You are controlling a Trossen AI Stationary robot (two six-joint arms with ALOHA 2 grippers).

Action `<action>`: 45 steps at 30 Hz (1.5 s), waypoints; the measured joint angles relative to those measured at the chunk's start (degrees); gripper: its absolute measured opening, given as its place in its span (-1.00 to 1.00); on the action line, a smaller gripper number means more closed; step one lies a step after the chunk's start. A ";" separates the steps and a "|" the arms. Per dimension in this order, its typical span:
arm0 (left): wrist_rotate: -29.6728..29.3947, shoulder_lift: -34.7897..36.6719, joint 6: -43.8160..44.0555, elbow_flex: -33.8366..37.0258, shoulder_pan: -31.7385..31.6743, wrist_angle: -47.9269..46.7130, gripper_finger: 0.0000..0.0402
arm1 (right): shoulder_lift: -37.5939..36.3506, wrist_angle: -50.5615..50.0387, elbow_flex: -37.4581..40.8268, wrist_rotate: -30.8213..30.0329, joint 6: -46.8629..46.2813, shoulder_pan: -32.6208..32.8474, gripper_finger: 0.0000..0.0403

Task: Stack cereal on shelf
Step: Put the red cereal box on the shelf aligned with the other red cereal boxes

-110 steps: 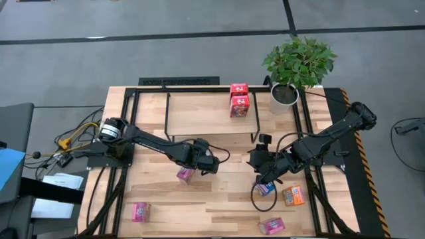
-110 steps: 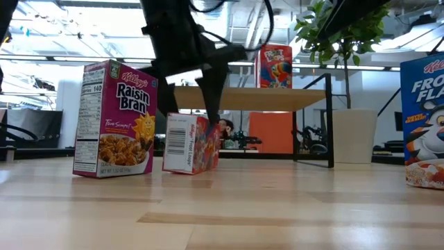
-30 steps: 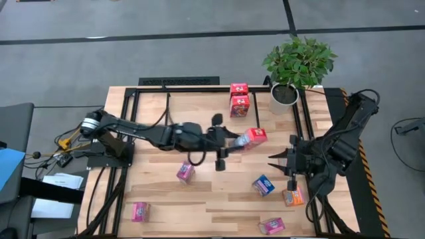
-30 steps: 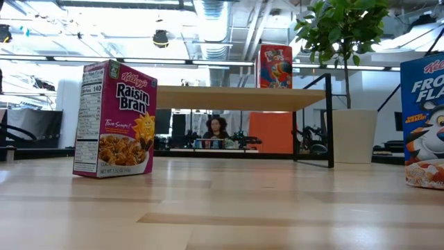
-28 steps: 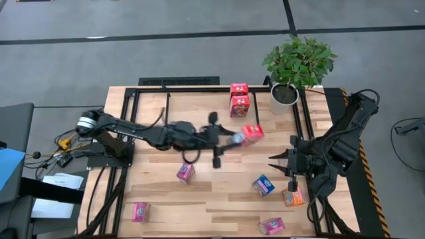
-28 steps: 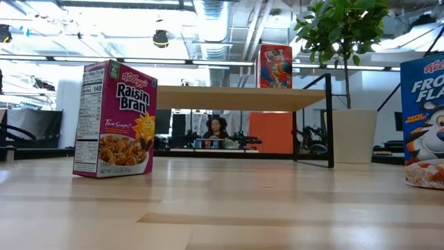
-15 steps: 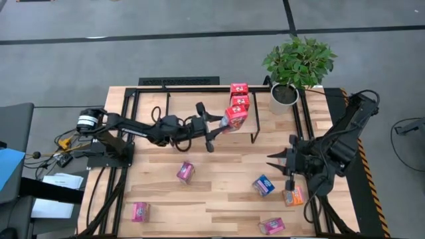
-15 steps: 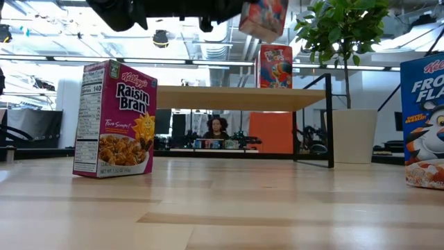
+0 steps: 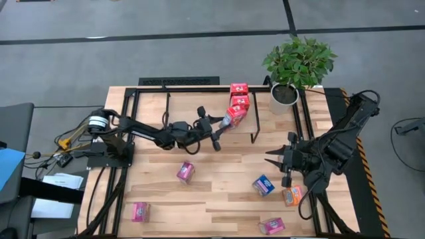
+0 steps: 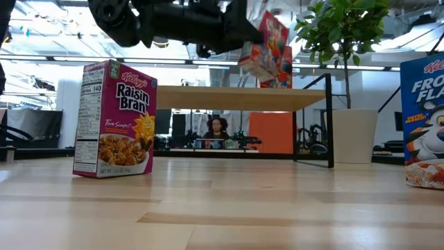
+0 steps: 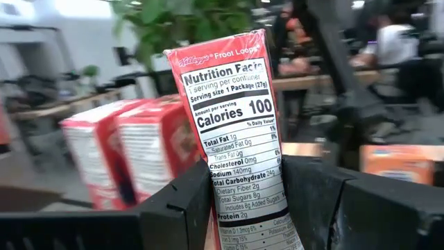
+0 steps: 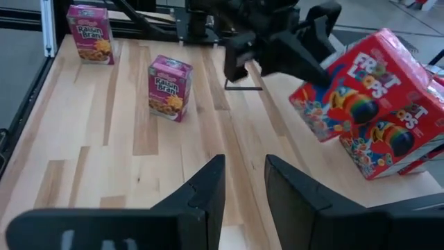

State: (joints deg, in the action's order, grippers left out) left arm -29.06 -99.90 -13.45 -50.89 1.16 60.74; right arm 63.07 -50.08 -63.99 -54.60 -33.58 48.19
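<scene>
table [image 9: 219, 199]: loose cereal boxes, potted plant [image 9: 297, 63] | shelf [image 9: 192, 119]: two red boxes [image 9: 238, 97]

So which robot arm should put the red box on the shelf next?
The left. Its left gripper already holds the red box, tilted beside the two red boxes on the shelf. The right gripper hangs open and empty over the table, away from the shelf.

I read this as a robotics lab in an open-plan industrial office: exposed ceiling ducts [image 10: 208, 14] and strip lights, grey concrete floor [image 9: 199, 53], a seated person [image 10: 216, 129] at desks beyond my wooden table [image 9: 219, 199], potted plant [image 9: 297, 63] on its corner.
</scene>
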 joint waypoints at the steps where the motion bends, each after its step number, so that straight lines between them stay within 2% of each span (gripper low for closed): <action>1: -1.28 -0.62 -0.66 0.00 0.14 1.65 -0.28 | 0.00 0.01 0.00 0.01 0.00 0.01 -0.37; 9: 1.76 -1.30 0.10 0.00 0.35 3.47 -0.28 | 0.00 -0.11 0.00 0.03 0.08 0.03 -0.37; 15: 1.69 -1.33 3.75 0.00 0.36 -2.97 -0.28 | 0.00 -0.36 0.00 0.07 0.17 0.08 -0.37; 19: 1.70 -1.39 3.35 0.00 0.42 -3.67 -0.28 | 0.00 -0.40 0.00 0.08 0.41 0.08 -0.37; 27: -5.01 -1.39 0.85 0.00 0.93 -3.10 -0.27 | 0.00 -0.35 0.00 0.25 0.44 0.08 -0.37; 36: -5.07 -1.39 3.27 0.00 1.03 -4.34 -0.01 | 0.00 -0.29 0.00 0.45 0.57 0.08 -0.37; 45: -11.69 -1.39 1.84 0.00 2.15 -4.76 0.27 | 0.00 -0.29 0.00 0.49 0.57 0.08 -0.37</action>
State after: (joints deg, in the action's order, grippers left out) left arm -40.74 -101.30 -11.61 -50.89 3.31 55.99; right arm 63.07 -50.37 -63.99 -54.11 -33.01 48.27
